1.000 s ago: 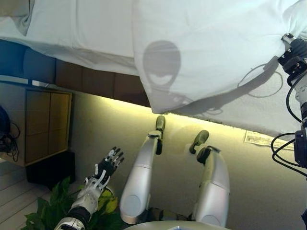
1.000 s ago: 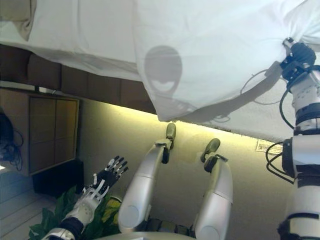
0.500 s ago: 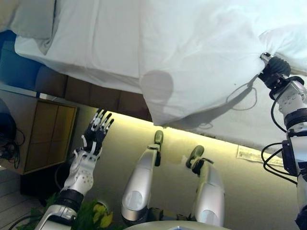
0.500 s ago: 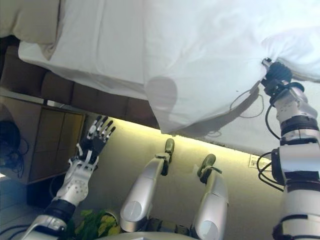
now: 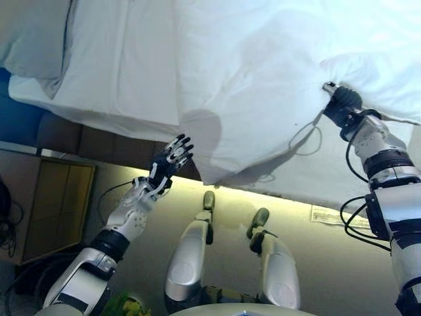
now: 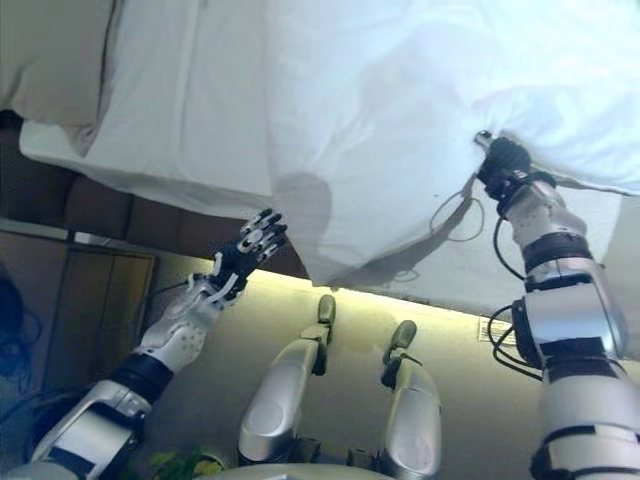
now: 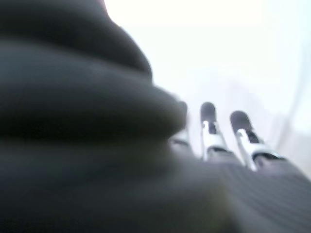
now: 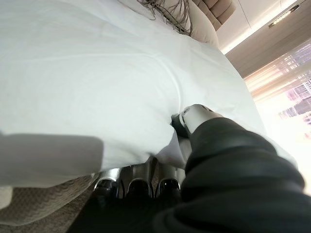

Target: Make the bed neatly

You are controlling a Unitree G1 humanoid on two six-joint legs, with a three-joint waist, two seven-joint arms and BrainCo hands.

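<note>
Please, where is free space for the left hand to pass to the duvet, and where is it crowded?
Free: the gap under the duvet hanging corner, between the left hand with its spread fingers and the bed base. Also the flat sheet between pillow and duvet. Crowded: the bunched fold where the right hand grips the duvet.

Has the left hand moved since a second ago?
Yes. The left hand has risen from low beside the wooden cabinet to the hanging edge of the white duvet.

Plain white duvet (image 5: 250, 79), white sheet (image 5: 125, 66) (unpatterned), brown wooden cabinet (image 5: 56, 204)
</note>
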